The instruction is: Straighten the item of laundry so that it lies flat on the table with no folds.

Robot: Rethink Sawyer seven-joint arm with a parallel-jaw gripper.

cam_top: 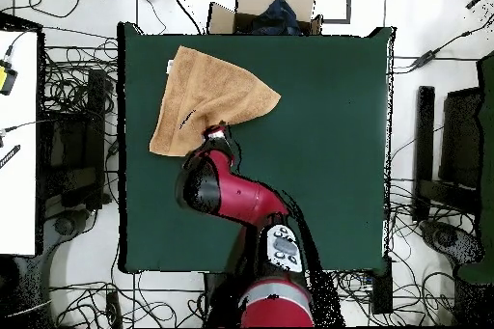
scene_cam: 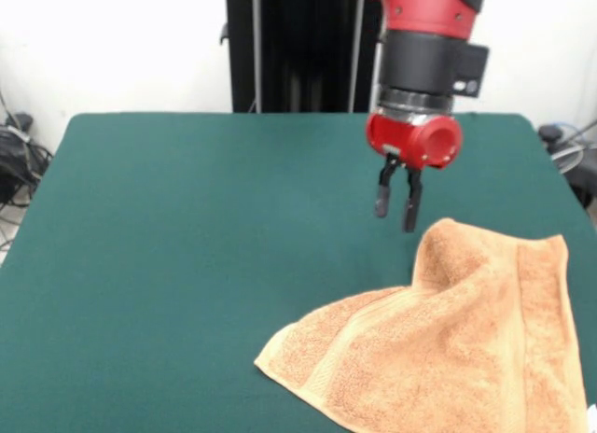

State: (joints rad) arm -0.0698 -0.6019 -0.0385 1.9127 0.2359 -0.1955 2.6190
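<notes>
Towel (scene_cam: 448, 344) rumpled on green table (scene_cam: 187, 265).

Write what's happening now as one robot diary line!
hand: open, empty, above table beside towel | orange-tan terry towel: rumpled, one corner folded | dark green felt table: towel near an edge

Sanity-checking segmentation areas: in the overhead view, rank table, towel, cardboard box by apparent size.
1. table, by far the largest.
2. towel, a fraction of the tabletop.
3. cardboard box, smallest as seen; it sits past the table's edge and shows only in part.
</notes>
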